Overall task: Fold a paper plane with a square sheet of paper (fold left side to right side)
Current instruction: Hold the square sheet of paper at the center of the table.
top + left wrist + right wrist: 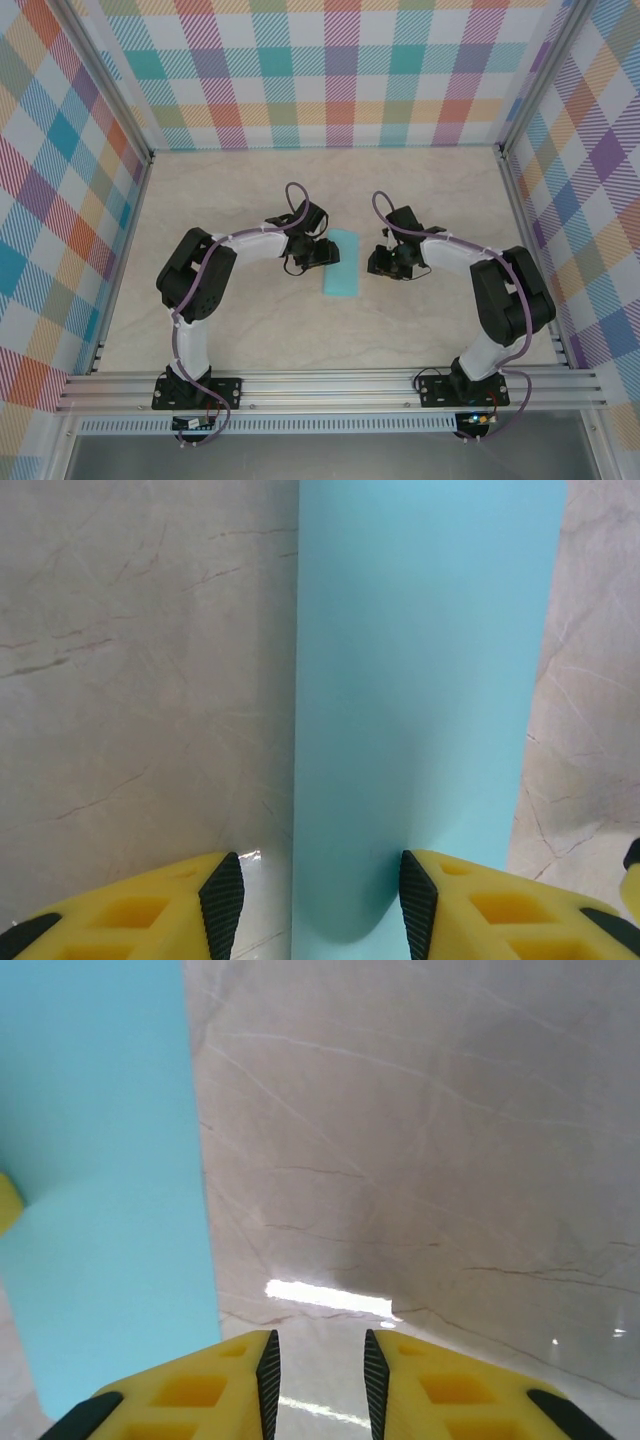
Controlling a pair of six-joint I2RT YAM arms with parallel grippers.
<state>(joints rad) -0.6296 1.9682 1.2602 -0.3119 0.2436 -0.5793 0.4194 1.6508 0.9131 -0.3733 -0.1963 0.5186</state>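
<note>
Pale marbled bench [250, 190], boxed in by pastel checked walls [340, 70]. The turquoise sheet of paper [341, 263] lies flat at mid-bench as a narrow rectangle, between the arms. The left gripper [320, 880] stands part open astride the paper's left edge, clasping nothing. Just beside the paper, the right gripper [318, 1355] has its jaws narrowly apart and empty.

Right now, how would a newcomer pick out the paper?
On the marble-look table, look between the left arm and the right arm. The paper lies flat there, a narrow turquoise rectangle. It is plain and unmarked, whereas the walls are checked.
</note>
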